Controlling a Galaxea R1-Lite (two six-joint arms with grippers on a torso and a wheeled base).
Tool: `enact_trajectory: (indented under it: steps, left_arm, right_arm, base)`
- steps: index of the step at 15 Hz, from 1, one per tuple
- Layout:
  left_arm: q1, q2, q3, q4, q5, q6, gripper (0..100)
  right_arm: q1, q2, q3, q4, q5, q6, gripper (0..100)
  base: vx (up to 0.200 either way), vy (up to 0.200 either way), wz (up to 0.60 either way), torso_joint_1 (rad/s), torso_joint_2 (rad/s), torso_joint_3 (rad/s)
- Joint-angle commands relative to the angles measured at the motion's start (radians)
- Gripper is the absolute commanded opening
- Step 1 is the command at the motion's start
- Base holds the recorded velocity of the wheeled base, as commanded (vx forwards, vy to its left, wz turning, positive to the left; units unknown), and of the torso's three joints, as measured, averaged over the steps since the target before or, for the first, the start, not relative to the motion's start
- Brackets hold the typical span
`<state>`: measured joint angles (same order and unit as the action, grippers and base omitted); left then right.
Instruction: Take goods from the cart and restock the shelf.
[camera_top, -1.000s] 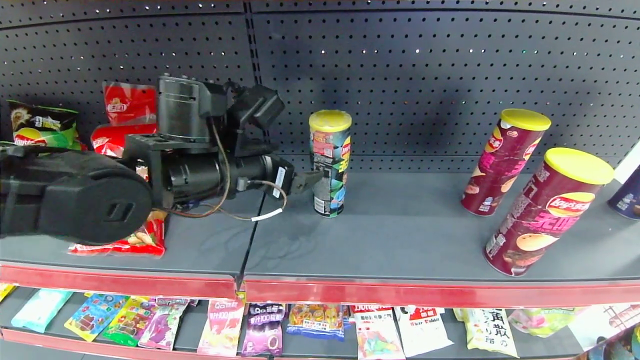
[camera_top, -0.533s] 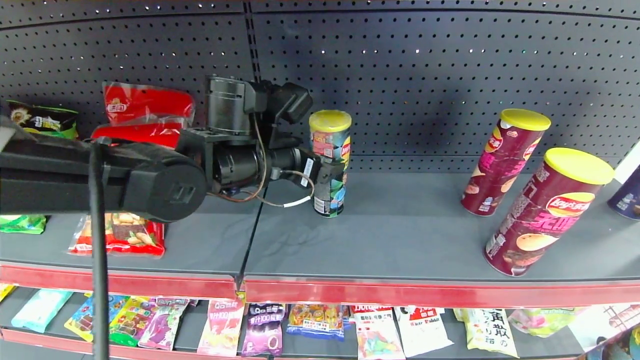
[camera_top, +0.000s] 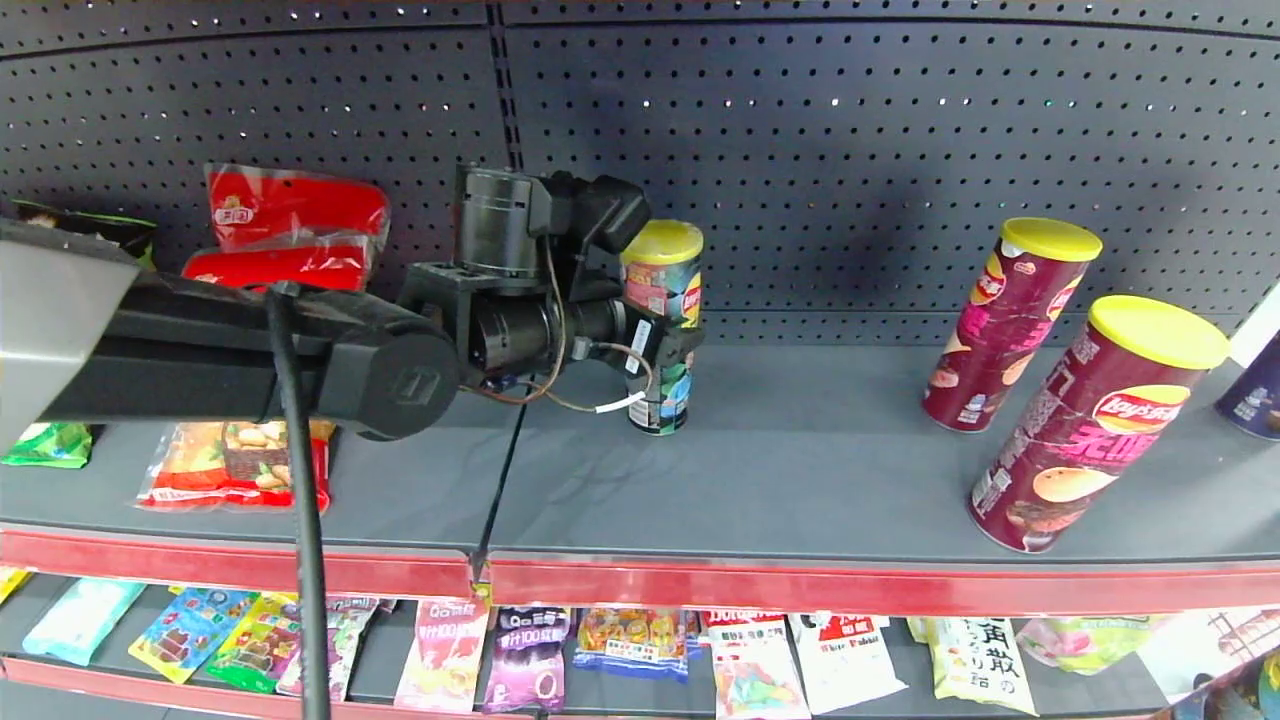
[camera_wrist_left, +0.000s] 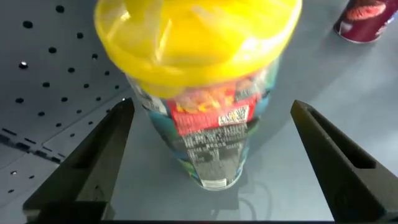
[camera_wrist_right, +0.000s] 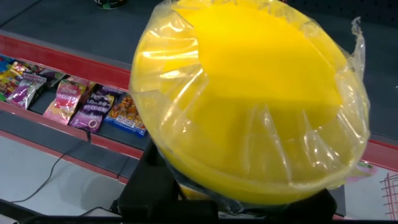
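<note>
While its left claw gapes around the can, right claw clamps a tube (body hidden).

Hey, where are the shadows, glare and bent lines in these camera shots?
Head view: the red shelf edge and the pegboard bow into curves, a lens effect; a soft shadow darkens the pegboard behind the shelf can, and some of its holes glint. Right wrist view: glare streaks the plastic wrap on the held can. Left wrist view: the shelf can's lid looms large.
</note>
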<state>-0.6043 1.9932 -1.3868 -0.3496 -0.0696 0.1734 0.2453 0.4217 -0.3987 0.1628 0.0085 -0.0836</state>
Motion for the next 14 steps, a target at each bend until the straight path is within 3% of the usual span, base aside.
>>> enact_trajectory:
  steps: [1,13,14]
  left_arm:
    - [0.000,0.021,-0.031,0.000,0.001,0.000,100]
    - [-0.003,0.098,-0.083,-0.045,0.010,0.003,100]
    - [-0.003,0.101,-0.083,-0.048,0.010,0.003,0]
  right_arm:
    - [0.000,0.000,-0.002,0.000,0.001,-0.001,0]
    - [0.000,0.006,-0.005,0.000,-0.001,-0.001,0]
    - [0.000,0.006,-0.005,0.000,-0.001,-0.001,0]
  base:
    - [0.000,0.000,0.00,0.000,0.00,0.000]
    - [0.000,0.000,0.00,0.000,0.00,0.000]
    - [0.000,0.000,0.00,0.000,0.00,0.000]
